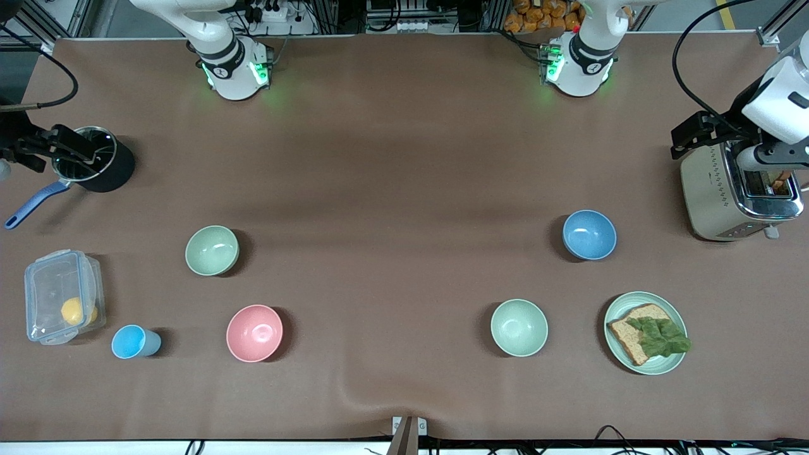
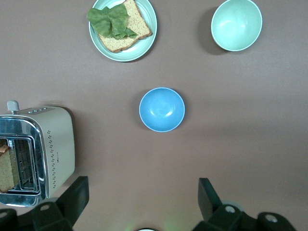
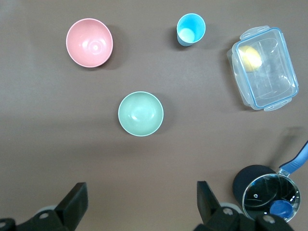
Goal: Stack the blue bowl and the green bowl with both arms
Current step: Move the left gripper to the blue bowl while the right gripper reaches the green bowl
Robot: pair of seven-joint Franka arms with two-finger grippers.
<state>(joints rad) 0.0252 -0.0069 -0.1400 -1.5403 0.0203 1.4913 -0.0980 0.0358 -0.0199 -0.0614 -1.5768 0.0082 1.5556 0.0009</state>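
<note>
The blue bowl (image 1: 589, 234) stands upright toward the left arm's end of the table, beside the toaster; it also shows in the left wrist view (image 2: 161, 109). The sage-green bowl (image 1: 212, 250) stands upright toward the right arm's end; it shows in the right wrist view too (image 3: 140, 113). My left gripper (image 2: 142, 185) is open and empty, held high above the table by the toaster (image 1: 694, 134). My right gripper (image 3: 140, 187) is open and empty, held high near the pot (image 1: 69, 144). Neither gripper touches a bowl.
A paler mint bowl (image 1: 519, 327) and a green plate (image 1: 675, 363) with bread and lettuce lie nearer the front camera than the blue bowl. A pink bowl (image 1: 254, 333), small blue cup (image 1: 134, 342), clear box (image 1: 60, 296), black pot (image 1: 101, 159) and toaster (image 1: 727, 193) also stand here.
</note>
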